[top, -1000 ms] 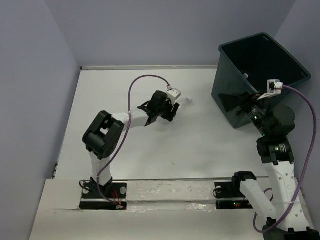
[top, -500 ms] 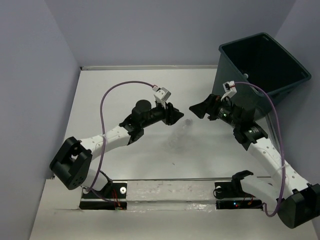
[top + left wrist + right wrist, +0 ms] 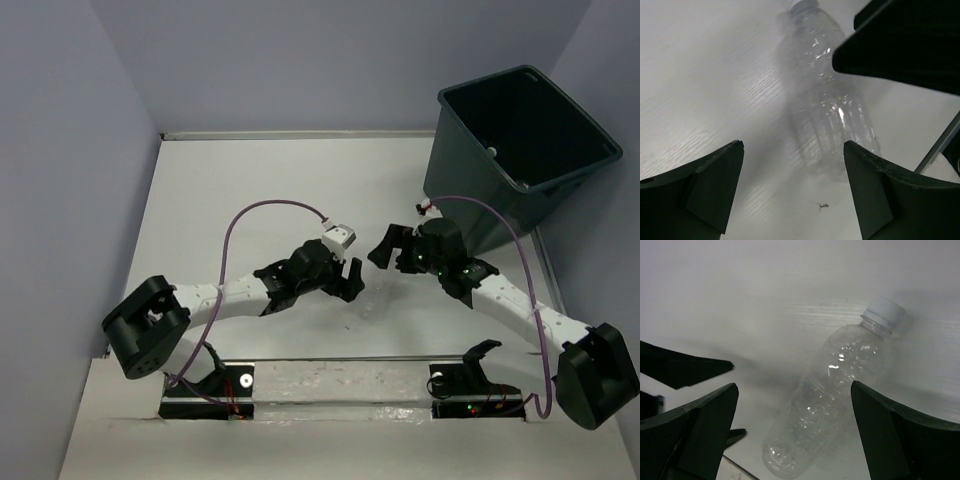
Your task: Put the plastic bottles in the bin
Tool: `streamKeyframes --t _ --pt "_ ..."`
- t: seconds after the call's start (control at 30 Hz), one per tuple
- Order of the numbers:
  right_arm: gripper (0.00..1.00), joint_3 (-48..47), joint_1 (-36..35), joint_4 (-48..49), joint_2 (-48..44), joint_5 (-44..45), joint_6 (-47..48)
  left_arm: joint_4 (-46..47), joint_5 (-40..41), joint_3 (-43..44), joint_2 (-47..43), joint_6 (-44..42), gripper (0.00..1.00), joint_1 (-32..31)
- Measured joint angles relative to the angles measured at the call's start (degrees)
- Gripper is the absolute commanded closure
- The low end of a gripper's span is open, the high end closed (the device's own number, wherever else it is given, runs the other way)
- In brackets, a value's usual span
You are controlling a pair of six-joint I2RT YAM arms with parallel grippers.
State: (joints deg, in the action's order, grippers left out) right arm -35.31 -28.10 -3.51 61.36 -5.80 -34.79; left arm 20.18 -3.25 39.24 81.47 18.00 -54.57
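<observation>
1. Plastic bottle (image 3: 832, 390): one clear, unlabelled bottle lies on its side on the desk (image 3: 250, 190). It is about mid-width and nearer the near edge than the far edge. A white cap (image 3: 883, 310) is fitted. The top view shows it only faintly.
2. Left gripper (image 3: 352, 282): held low over the desk, just beside the bottle on its left. The jaws are spread wide and grasp nothing. In the left wrist view the bottle lies ahead of and below the two fingers; no contact is evident.
3. Right gripper (image 3: 383, 247): held low, just beside the bottle on its far right side. The jaws are released wide and grasp nothing. In the right wrist view the bottle lies on the desk within the span of the fingers, ungripped.
4. Both grippers face each other across the bottle, near one another. A dark finger of each shows in the other's wrist view.
5. Bin (image 3: 455, 200): dark tub at the far right corner of the desk, open top upward, well apart from the bottle. A small pale item shows inside it, too small to identify.
</observation>
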Motion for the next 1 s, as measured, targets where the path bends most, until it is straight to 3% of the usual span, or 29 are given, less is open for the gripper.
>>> streamKeyframes --t 0.3,0.4,0.43,0.47,0.5,0.63,0.7,0.83,0.9,1.0 --pt "0.03 4.79 -4.13 -6.34 1.92 9.7 -0.76 -3.5 9.86 -2.27 -17.35 5.73 0.08 0.33" --pt "0.26 5.64 -4.26 -5.88 4.35 9.62 -1.6 -3.34 11.8 -2.27 -22.75 7.13 0.01 0.33" --pt "0.44 5.81 -4.26 -5.33 5.62 9.55 -1.77 -3.58 12.13 -2.27 -24.2 7.5 0.01 0.33" --pt "0.53 5.84 -4.28 -4.98 6.99 9.42 -2.21 -3.93 12.46 -2.27 -25.66 8.02 0.01 0.33" --pt "0.69 5.84 -4.26 -4.31 8.17 9.2 -2.71 -4.39 12.74 -2.27 -27.04 8.26 0.01 0.33" --pt "0.79 4.66 -4.46 -2.91 7.78 9.42 -2.95 -8.46 14.32 -2.23 -32.3 9.11 0.01 0.33" --pt "0.8 3.58 -4.5 -4.55 5.79 9.33 -2.29 -12.52 15.82 -1.42 -35.78 9.53 0.01 0.31" --pt "0.8 -7.23 -4.57 -11.19 -2.78 10.6 1.27 -19.65 18.88 2.89 -42.58 9.66 0.01 0.33" --pt "0.8 -22.99 -4.59 -12.26 -6.19 15.1 6.25 -22.49 20.57 5.99 -45.94 9.57 0.01 0.31" --pt "0.8 -35.15 -4.61 -11.52 -7.17 21.62 12.2 -26.1 23.1 8.74 -49.48 9.25 0.01 0.31"
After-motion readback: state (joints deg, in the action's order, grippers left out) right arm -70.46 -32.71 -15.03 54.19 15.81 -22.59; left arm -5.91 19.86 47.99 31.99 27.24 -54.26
